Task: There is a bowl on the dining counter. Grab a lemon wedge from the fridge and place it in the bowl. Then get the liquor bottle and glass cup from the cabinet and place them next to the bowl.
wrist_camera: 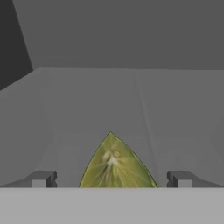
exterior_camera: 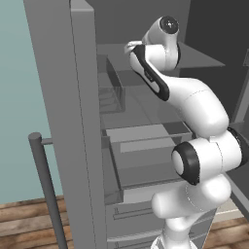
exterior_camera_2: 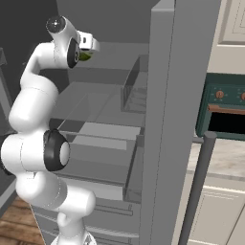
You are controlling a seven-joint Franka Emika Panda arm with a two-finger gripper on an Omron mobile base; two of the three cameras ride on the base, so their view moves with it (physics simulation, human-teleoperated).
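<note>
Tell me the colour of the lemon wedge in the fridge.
Yellow-green, with pale streaks fanning from its core. The lemon wedge shows best in the hand view.

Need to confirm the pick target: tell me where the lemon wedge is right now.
In the hand view the lemon wedge lies on a grey fridge shelf, between the open gripper fingertips.

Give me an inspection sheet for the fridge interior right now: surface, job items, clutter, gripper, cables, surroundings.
Surface: grey fridge shelf, bare apart from the wedge.
Job's things: lemon wedge lies on the shelf, between the finger tips; fridge stands with its door open.
Clutter: nothing seen.
Gripper: gripper open, jaws apart either side of the wedge, not closed on it.
Cables: nothing seen.
Surroundings: dark green oven beside the fridge; wooden floor below.
</note>
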